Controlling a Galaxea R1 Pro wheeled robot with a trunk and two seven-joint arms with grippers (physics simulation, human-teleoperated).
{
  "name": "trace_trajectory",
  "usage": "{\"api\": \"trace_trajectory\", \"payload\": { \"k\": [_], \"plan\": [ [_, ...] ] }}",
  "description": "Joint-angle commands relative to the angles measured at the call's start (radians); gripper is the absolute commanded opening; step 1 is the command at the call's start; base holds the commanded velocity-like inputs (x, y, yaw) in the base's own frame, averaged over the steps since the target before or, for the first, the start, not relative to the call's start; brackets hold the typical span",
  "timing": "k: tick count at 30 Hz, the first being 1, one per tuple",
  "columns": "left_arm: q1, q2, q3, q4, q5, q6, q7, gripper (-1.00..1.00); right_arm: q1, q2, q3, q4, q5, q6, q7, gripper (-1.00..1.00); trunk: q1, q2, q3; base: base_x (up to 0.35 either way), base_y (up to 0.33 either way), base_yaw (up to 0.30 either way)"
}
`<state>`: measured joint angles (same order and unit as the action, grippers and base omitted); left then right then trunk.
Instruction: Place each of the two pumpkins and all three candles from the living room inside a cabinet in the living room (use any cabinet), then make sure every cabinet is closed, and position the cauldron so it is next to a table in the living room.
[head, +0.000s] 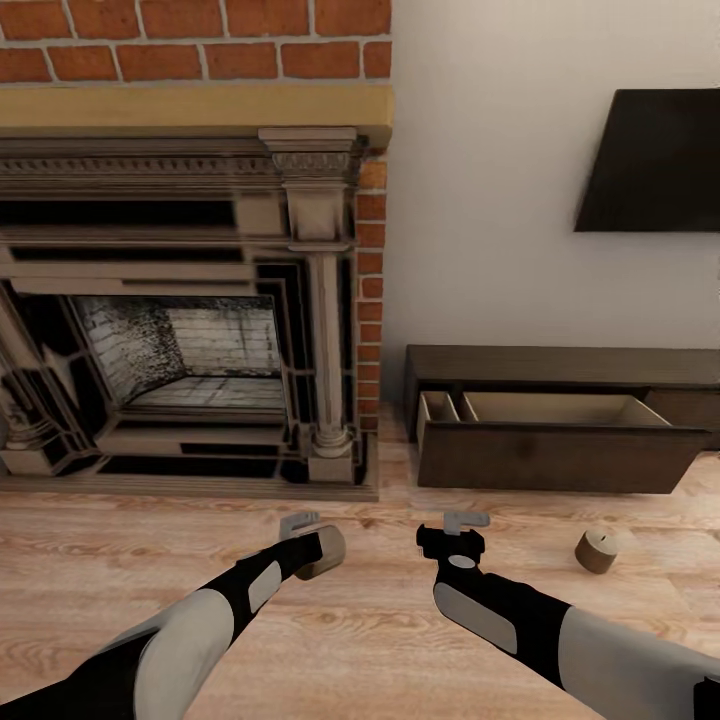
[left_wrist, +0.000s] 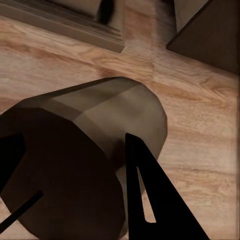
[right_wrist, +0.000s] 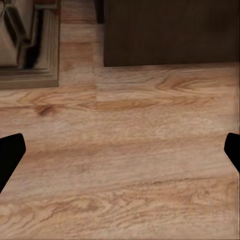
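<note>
Before the cabinet's open drawer, our left gripper clamps a candle, our right gripper spread empty, another candle on the floor.

- Left arm reaches forward over the floor, left gripper closed around a candle
- Right arm extends forward alongside, right gripper spread wide, holding nothing

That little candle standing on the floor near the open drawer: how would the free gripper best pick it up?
The candle stands upright on its base, its flat top facing up. The right gripper, open and empty, would probably do best coming down from above and closing across the rounded side at mid-height; the short stubby body leaves little else to grip.
</note>
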<state>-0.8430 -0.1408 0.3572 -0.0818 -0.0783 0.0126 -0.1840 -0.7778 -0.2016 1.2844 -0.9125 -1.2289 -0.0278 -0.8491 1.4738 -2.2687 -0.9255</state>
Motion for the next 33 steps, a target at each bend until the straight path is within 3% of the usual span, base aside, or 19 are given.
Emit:
{"api": "trace_trajectory", "payload": {
  "k": [1,33],
  "plan": [
    [-0.001,0.0,0.009,-0.001,-0.008,0.001,-0.003,-1.0,-0.001,-0.001,0.003,-0.002,-0.006,-0.003,-0.004,1.0,0.0,0.0,-0.001,0.0,-0.329,0.0],
    [-0.001,0.0,0.009,-0.001,-0.008,0.001,-0.003,-1.0,-0.002,-0.003,0.001,-0.002,-0.005,-0.003,-0.005,1.0,0.0,0.0,-0.001,0.0,-0.329,0.0]
  ]
}}
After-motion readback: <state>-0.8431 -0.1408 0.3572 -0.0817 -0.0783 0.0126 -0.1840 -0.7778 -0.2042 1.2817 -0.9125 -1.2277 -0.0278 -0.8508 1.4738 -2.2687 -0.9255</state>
